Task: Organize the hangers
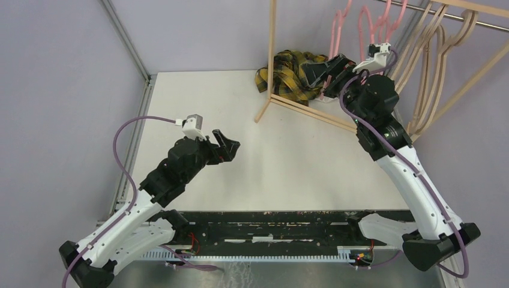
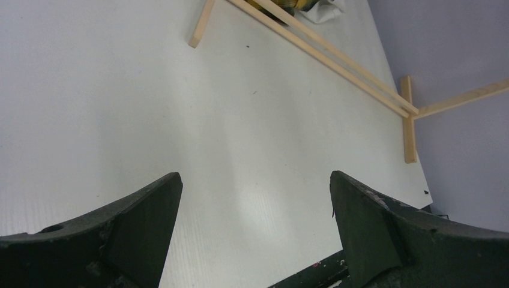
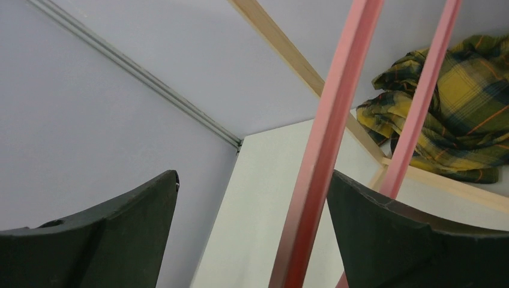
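1. Right tool: jaws wide apart, nothing clamped. A bar of one pink hanger runs between them, nearer one finger.
2. Left tool: wide open, empty, over the surface, well apart from the rack.
3. Step, as judged: grasp that pink bar. Centre it between the jaws before closing, then lift the hook straight off the rail without snagging neighbours.
4. No containers. Rack frame carries pink hangers left and tan hangers right. Plaid cloth lies at its foot.
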Robot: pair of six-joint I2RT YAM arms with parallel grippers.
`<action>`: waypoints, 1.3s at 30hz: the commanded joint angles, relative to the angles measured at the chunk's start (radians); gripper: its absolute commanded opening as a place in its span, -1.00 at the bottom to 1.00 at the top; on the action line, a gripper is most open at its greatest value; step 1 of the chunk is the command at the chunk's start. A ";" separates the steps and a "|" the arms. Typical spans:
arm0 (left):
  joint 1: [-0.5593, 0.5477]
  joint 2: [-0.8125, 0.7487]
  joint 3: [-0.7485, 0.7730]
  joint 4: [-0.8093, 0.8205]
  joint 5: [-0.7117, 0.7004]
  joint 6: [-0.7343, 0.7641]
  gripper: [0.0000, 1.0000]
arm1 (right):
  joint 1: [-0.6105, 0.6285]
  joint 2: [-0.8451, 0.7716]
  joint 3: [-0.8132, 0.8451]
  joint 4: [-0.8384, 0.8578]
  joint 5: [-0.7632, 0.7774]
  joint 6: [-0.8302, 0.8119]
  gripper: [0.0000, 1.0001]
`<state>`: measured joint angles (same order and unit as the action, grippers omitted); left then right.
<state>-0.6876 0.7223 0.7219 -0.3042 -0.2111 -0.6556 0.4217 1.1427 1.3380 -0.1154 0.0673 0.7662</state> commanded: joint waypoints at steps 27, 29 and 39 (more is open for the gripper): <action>-0.001 0.206 -0.107 0.148 -0.118 0.073 0.98 | 0.339 -0.035 0.235 -0.302 0.500 -0.643 1.00; -0.001 0.212 -0.123 0.175 -0.119 0.082 0.98 | 0.405 0.000 0.272 -0.293 0.550 -0.700 1.00; 0.006 0.238 -0.165 0.193 -0.152 0.116 0.98 | 0.652 0.232 0.299 -0.274 0.554 -0.754 1.00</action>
<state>-0.6868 0.9596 0.5770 -0.1719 -0.3214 -0.5915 1.0286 1.3151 1.6562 -0.4049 0.6258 0.0170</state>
